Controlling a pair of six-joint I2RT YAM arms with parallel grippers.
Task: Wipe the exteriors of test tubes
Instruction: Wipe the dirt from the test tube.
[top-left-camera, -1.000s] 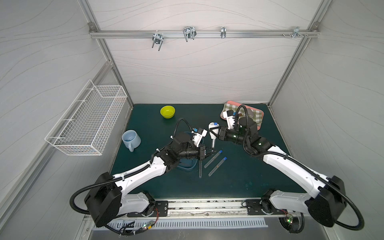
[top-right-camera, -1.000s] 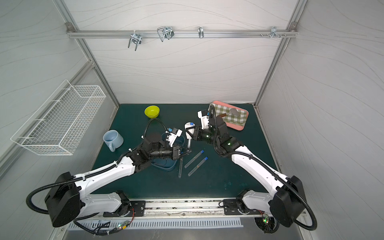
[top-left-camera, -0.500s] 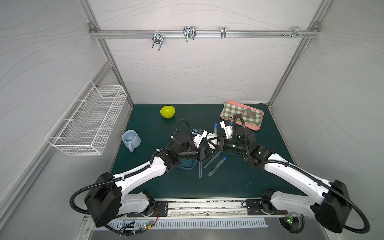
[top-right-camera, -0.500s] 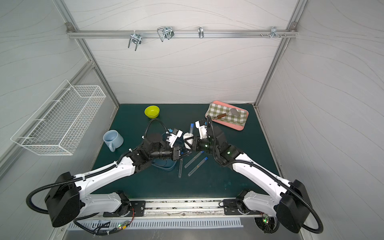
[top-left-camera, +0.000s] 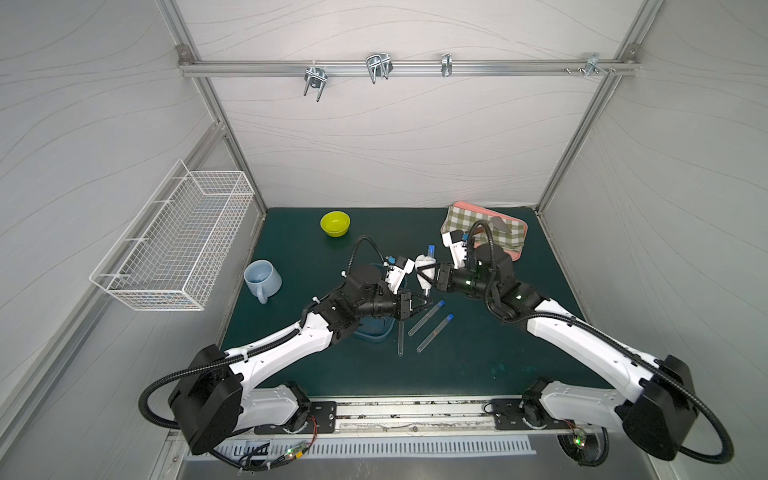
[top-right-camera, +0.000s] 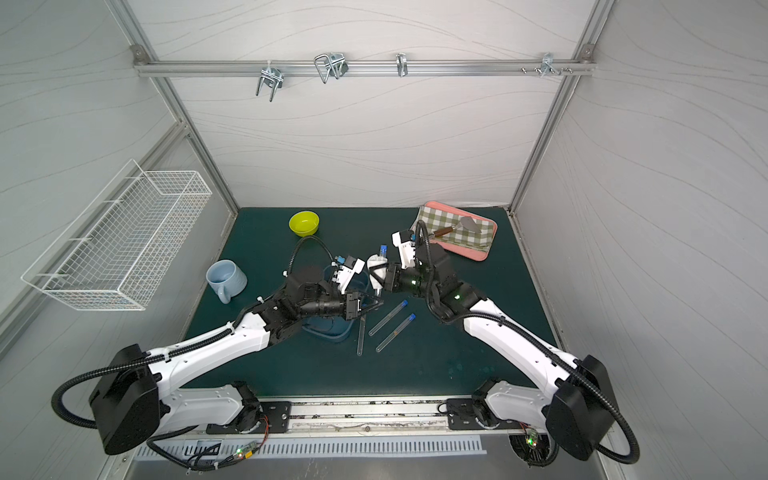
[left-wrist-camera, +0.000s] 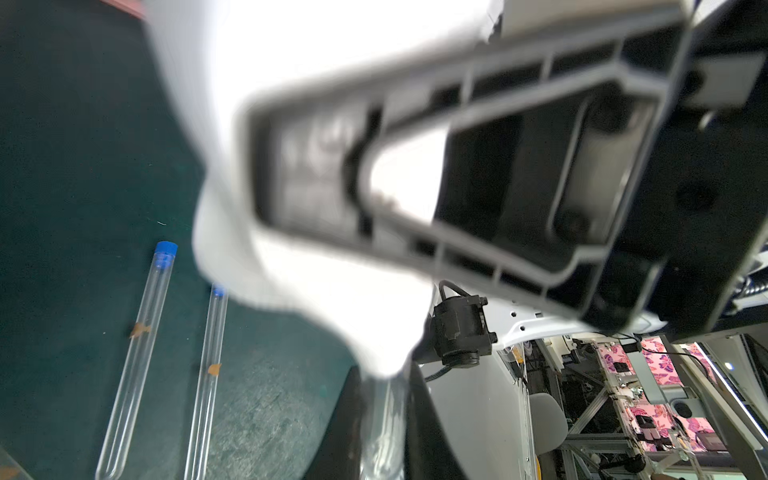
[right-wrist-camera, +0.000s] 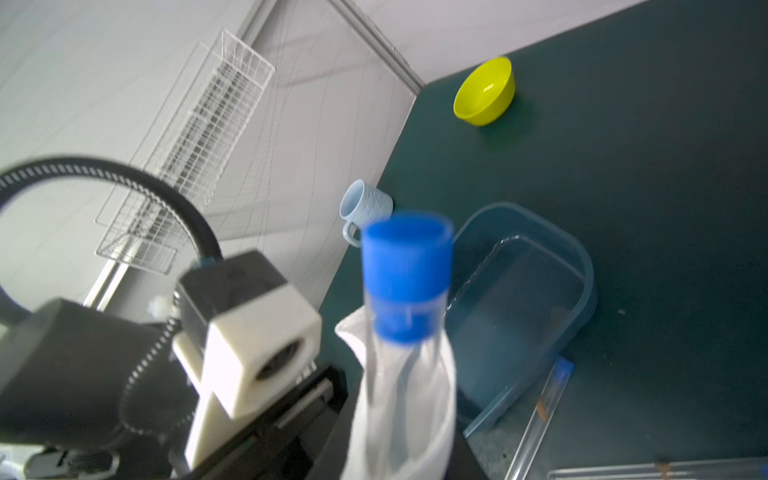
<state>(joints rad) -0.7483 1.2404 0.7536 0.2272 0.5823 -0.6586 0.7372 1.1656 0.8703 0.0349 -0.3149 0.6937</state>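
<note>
Left end effector (top-left-camera: 424, 301): clenched on the rounded lower end of a long thin clear test tube w/ blue cap (top-left-camera: 431, 251). The tube is lifted off the table, near upright, cap end up.
Right end effector (top-left-camera: 424, 275): fingers clamped on a white crumpled cloth (top-left-camera: 426, 265) wrapped round the tube's mid section, just above left end effector.
Cap: sticks out past the cloth on the side away from left end effector; seen close in right wrist view (right-wrist-camera: 407, 257).
Spare tubes: three more clear test tubes lie flat on the dark green table (top-left-camera: 478, 357), just below left end effector's tips, btwn the two arms: near tube (top-left-camera: 400, 338), middle tube (top-left-camera: 424, 319), outer tube (top-left-camera: 434, 333).
Marks: left wrist view shows small orange marks on two of them.
Tub: translucent blue plastic tub (top-left-camera: 376, 332) on the table under the left wrist, behind left end effector.
Bowl: round yellow bowl (top-left-camera: 335, 223), well apart from both end effectors.
</note>
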